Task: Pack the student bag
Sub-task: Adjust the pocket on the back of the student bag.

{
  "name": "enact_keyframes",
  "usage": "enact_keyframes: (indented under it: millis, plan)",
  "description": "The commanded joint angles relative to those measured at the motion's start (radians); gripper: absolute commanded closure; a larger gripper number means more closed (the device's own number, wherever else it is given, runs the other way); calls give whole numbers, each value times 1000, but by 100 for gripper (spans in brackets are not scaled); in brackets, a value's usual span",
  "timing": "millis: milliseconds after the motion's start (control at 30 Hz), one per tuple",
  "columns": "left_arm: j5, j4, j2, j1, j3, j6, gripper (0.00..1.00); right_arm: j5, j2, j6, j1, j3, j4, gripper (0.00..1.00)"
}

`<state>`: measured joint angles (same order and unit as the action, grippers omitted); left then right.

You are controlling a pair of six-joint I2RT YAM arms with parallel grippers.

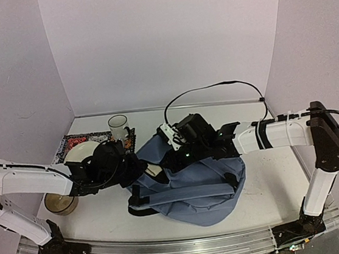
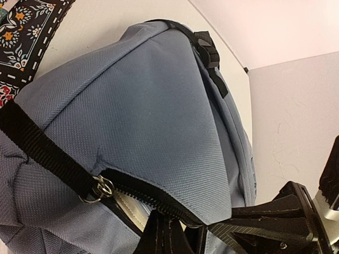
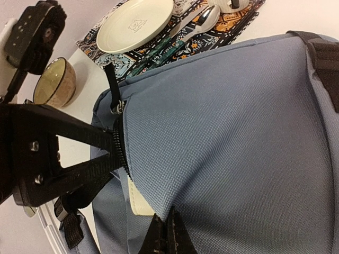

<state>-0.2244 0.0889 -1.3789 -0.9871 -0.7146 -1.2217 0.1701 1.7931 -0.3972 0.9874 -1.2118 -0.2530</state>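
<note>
The student bag (image 1: 192, 189), blue-grey with black straps, lies in the middle of the table with its zip partly undone. My left gripper (image 2: 167, 233) is shut on the zip edge of the opening from the left side (image 1: 140, 167). My right gripper (image 3: 168, 235) is shut on the blue flap above the opening (image 1: 168, 159). The two grips hold the mouth apart. A cream-coloured thing (image 3: 139, 202) shows inside the gap. The zip's metal ring pull (image 2: 100, 189) hangs at the left end of the opening. The left gripper's fingers (image 3: 69, 174) show black in the right wrist view.
A patterned placemat (image 1: 67, 143) at the left rear carries a cream plate (image 1: 81, 151) and a spoon (image 3: 204, 18). A glass mug (image 1: 119, 127) stands on it. A bowl (image 1: 60, 202) sits under the left arm. A black cable (image 1: 214, 87) arcs over the back.
</note>
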Motion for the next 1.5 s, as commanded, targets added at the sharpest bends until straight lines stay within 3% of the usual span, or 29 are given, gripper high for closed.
enact_keyframes:
  millis: [0, 233, 367, 567, 767, 967, 1233, 1467]
  plan:
    - [23, 40, 16, 33, 9, 86, 100, 102, -57, 18, 25, -30, -28, 100]
    - [8, 91, -102, 35, -39, 77, 100, 151, -7, 20, 64, -93, -13, 100]
    - [7, 217, -116, 34, -24, 57, 100, 149, 15, 11, 74, -90, -12, 100]
    - [24, 395, -156, 33, -4, 51, 100, 49, 55, 1, 73, -55, 2, 100]
    - [-12, 424, -218, 33, 34, 34, 96, -31, 87, -4, 73, -40, 19, 97]
    - [75, 485, -262, 3, 10, 18, 95, -11, 92, -4, 73, -54, 24, 92]
    - [18, 475, -216, 25, 46, 90, 80, -78, -21, 46, 73, -42, 63, 75]
    - [140, 472, -177, 28, 84, 80, 70, -110, -61, 75, 73, -48, 99, 68]
